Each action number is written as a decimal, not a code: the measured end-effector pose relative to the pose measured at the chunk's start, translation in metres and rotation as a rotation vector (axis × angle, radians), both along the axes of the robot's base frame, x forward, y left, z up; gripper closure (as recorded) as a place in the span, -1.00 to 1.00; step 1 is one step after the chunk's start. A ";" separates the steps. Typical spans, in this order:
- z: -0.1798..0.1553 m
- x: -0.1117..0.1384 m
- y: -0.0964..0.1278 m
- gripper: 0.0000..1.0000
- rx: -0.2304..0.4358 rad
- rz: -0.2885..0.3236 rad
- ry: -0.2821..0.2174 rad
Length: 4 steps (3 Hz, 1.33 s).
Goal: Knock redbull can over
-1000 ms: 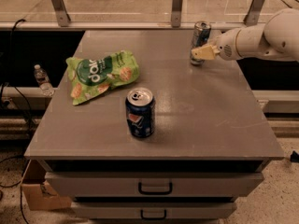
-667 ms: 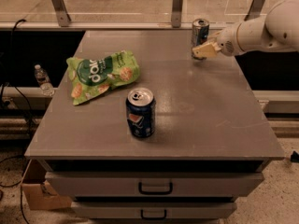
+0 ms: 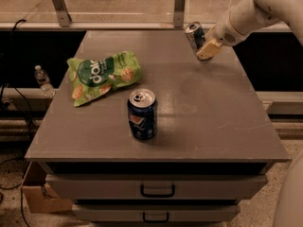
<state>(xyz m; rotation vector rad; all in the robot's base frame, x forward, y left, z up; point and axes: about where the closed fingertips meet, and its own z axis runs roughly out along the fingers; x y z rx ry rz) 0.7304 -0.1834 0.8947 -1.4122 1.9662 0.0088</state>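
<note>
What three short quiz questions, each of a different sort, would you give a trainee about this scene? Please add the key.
1. True or false: the Pepsi can stands upright.
2. Choose one. The gripper is at the table's: A) far right corner, right by the redbull can; B) front left corner; C) middle.
3. Short answer: which thing lies on the table to the left of the Pepsi can?

Key: 1 true. 2 A. 3 the green chip bag.
</note>
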 end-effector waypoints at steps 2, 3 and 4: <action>-0.015 -0.034 0.002 1.00 -0.341 0.261 0.127; -0.022 -0.045 0.006 1.00 -0.431 0.354 0.165; -0.031 -0.055 0.013 1.00 -0.481 0.453 0.211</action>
